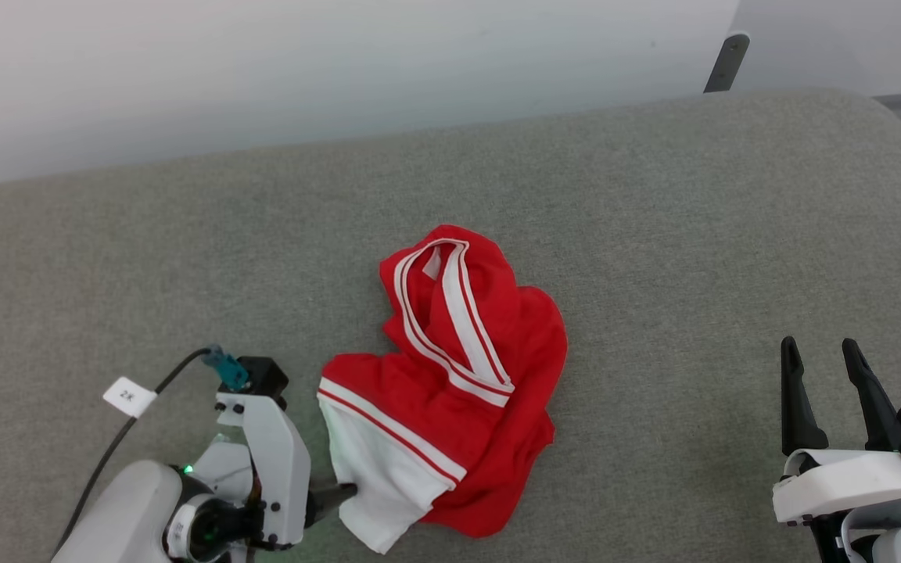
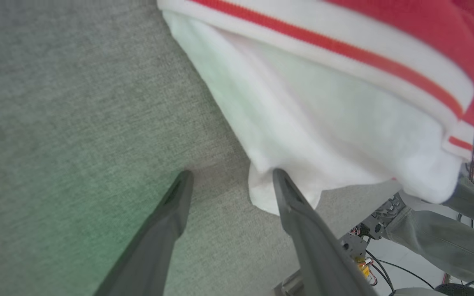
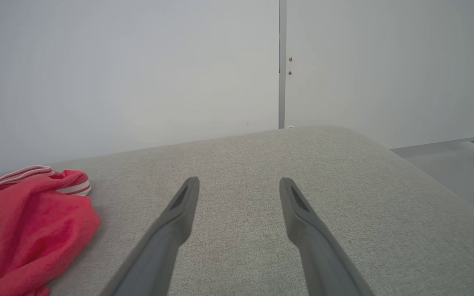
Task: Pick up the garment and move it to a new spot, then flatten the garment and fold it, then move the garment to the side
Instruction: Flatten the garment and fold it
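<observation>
Evidently unstarted. Garment (image 1: 458, 375): one item, red with white sleeve (image 1: 376, 477) and striped trim, lay crumpled in a heap near the front edge of the grey cushioned surface (image 1: 654, 234), about midway along it. It was not lifted, flattened or folded, so every step was judged outstanding. Left gripper (image 2: 231, 176): jaws spread, one fingertip apparently touching the sleeve's edge, nothing pinched. Right gripper (image 1: 820, 348): jaws spread and empty, well apart toward the front right corner.
</observation>
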